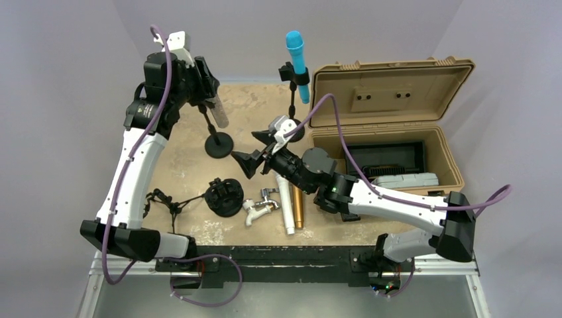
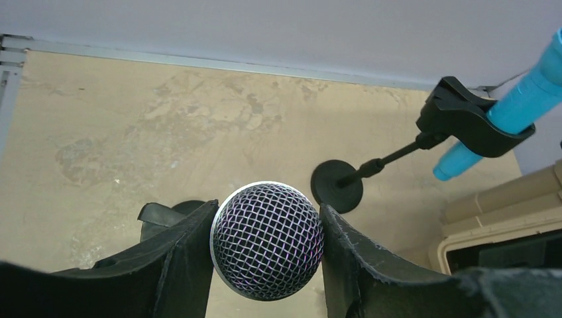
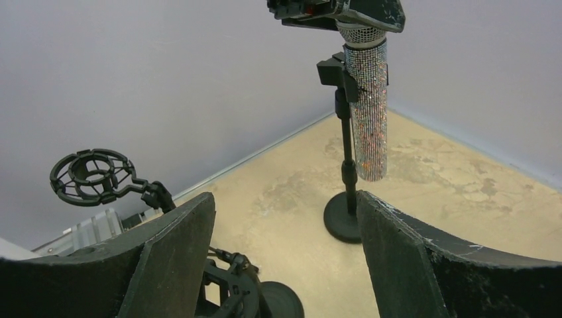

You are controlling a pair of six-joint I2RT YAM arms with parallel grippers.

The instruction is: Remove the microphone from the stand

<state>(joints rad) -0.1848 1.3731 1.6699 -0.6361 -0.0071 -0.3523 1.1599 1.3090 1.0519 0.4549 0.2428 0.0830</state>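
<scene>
At the left of the tan table, a black stand holds the glittering silver microphone in its clip as the left gripper pinches the mesh head, a release apparently due next; the right gripper waits spread, empty.

The left end effector pinches the mesh-headed microphone.

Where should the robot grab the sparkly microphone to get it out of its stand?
Grab the sparkly microphone by its round mesh head, coming from the side with a finger on each side, as the left gripper does now. The head sticks up above the clip and the slim body hangs below it, so an upward pull would probably slide it free.
</scene>
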